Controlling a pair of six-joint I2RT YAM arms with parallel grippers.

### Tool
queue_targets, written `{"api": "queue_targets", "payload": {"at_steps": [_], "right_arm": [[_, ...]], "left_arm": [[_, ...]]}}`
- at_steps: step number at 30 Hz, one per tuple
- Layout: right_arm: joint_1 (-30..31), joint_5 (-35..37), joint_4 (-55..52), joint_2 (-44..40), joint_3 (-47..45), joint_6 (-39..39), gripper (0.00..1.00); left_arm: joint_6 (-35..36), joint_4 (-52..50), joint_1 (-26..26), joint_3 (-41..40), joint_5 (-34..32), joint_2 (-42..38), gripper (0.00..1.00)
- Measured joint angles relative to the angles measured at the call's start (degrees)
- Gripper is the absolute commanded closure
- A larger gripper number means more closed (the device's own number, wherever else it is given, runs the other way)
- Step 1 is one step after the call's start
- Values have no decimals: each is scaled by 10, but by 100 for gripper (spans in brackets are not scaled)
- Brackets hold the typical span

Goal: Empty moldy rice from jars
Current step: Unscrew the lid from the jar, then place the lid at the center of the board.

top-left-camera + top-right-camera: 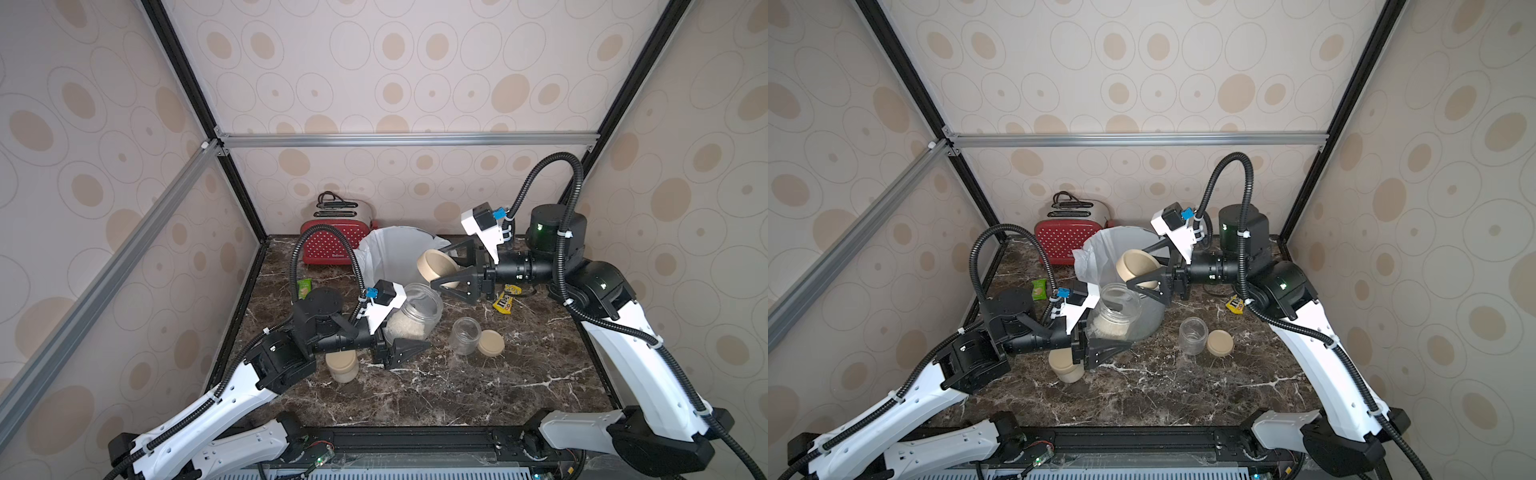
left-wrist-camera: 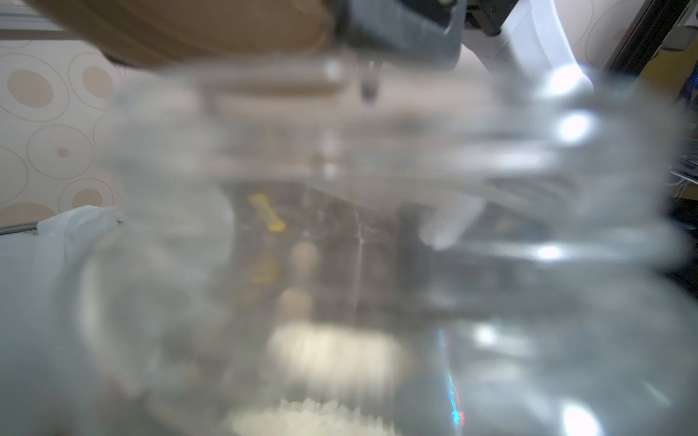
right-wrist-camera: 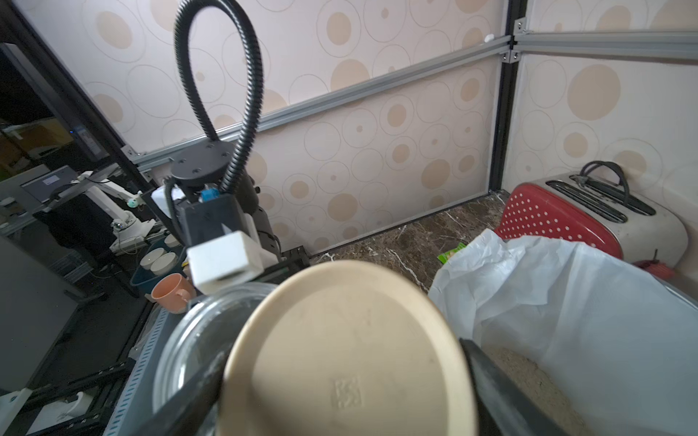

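In a top view: left claw grips open jar, tilted beside bin, rice inside, pour pending. Right claw holds lid. Empty jar on surface; sealed jar full. Left wrist: glass blur. Right wrist: dumped rice in bin (one done, two left, I'd say).

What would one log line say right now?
left gripper: holds open jar of rice, tilted | right gripper: holds beige lid by bin | table: empty jar, closed jar
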Motion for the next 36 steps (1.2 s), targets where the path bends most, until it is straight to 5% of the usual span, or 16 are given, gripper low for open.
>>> {"api": "queue_targets", "payload": {"at_steps": [13, 23, 36], "right_arm": [[0, 131, 24, -131, -244, 48, 56], [6, 192, 23, -172, -323, 84, 56], [150, 372, 55, -176, -490, 150, 56]], "left_arm": [[23, -70, 0, 15, -26, -13, 64], [26, -48, 0, 28, -29, -23, 64], [39, -49, 0, 33, -39, -23, 64]]}}
